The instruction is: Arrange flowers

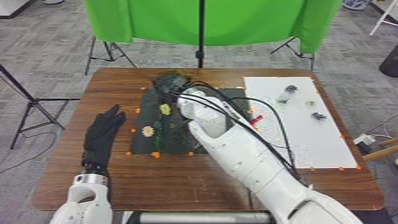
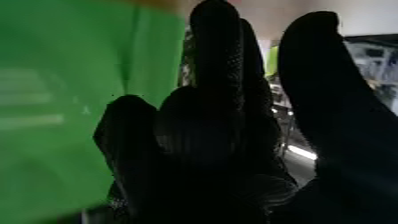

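In the head view my right hand (image 1: 171,82) is over the back left corner of the dark mat (image 1: 182,142), beyond the flowers. In the right wrist view my right hand (image 2: 209,145) is only slightly open, its fingers and thumb apart with nothing seen held. My left hand (image 1: 105,127) lies open along the table's left side, beside the mat. On the mat are a yellow-green flower (image 1: 165,109) and a pale pink and yellow flower (image 1: 147,131), with dark green stems (image 1: 158,129) near them. A small red thing (image 1: 256,120) sits beside my right forearm, which hides part of the mat.
A white sheet (image 1: 324,150) covers the table's right part and bears several small grey-green pieces (image 1: 318,116). Orange markers (image 1: 156,155) line the mat's edge. Beyond the wooden table (image 1: 178,182) hangs a green cloth (image 1: 151,25) with a black stand in front.
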Motion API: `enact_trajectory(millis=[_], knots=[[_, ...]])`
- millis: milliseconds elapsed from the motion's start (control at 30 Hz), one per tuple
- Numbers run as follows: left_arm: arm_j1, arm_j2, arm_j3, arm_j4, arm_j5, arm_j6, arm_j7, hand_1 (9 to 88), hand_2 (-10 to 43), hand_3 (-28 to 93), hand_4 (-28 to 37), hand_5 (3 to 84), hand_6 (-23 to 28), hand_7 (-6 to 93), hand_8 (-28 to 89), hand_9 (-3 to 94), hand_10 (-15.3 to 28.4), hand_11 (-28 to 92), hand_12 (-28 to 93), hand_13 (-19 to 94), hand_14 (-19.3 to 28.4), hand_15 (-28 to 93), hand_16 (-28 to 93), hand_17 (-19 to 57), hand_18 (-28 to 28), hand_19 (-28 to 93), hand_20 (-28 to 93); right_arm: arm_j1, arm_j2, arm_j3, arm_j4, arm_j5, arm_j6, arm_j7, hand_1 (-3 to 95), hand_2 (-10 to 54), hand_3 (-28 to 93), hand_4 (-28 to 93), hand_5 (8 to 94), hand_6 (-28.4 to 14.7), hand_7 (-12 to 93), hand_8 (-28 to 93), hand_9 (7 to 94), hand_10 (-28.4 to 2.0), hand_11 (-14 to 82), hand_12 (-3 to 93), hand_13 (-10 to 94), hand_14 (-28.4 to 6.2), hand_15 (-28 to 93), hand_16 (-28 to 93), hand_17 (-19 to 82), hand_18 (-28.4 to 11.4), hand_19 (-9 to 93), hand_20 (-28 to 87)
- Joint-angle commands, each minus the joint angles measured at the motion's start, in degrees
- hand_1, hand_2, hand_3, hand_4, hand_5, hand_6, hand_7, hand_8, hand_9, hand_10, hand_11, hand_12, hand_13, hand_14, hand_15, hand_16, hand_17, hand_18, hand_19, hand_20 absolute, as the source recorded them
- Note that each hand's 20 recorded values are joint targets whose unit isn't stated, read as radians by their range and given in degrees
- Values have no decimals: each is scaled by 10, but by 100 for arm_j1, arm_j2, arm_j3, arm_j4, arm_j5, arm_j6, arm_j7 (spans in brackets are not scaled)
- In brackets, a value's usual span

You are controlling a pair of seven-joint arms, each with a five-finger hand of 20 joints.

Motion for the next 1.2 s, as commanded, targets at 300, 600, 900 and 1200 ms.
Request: enact_trajectory(millis=[300, 600, 900, 1200], knots=[[158, -3, -75, -13, 97, -148, -177, 162, -2, 657, -283, 415, 39, 56, -54, 428, 112, 87, 131, 307, 135, 82, 9, 41, 95, 11, 154, -1984, 3998, 2779, -3452, 2592, -1238, 1693, 324, -88, 628, -137, 628, 3, 127, -75, 657, -173, 139, 229, 712, -115, 620, 336, 491, -181, 928, 521], [146, -13, -92, -18, 121, -156, -242, 176, -7, 659, -282, 415, 39, 57, -54, 429, 112, 88, 131, 307, 135, 82, 9, 41, 95, 11, 154, -3540, 3514, 4425, -3335, 2707, -1371, 2554, 271, -92, 587, -110, 529, -29, 49, -51, 597, -208, 79, 169, 766, -115, 481, 304, 547, -145, 891, 393], [111, -55, -63, 0, 141, -154, -243, 181, -8, 657, -281, 416, 39, 58, -55, 429, 111, 89, 132, 309, 135, 83, 9, 41, 95, 11, 154, -3331, 3235, 4354, -2482, 2445, -991, 2187, 331, -95, 604, -122, 568, -6, 80, -65, 673, -185, 92, 172, 818, -86, 500, 313, 580, -125, 910, 374], [143, -96, -58, -16, 147, -139, -260, 184, -8, 657, -278, 417, 38, 60, -55, 429, 112, 90, 132, 309, 135, 83, 9, 41, 95, 11, 154, -3126, 3017, 4099, -1919, 1878, -683, 2037, 355, -95, 621, -138, 571, -4, 92, -70, 681, -172, 94, 174, 837, -67, 528, 321, 595, -117, 928, 368]])
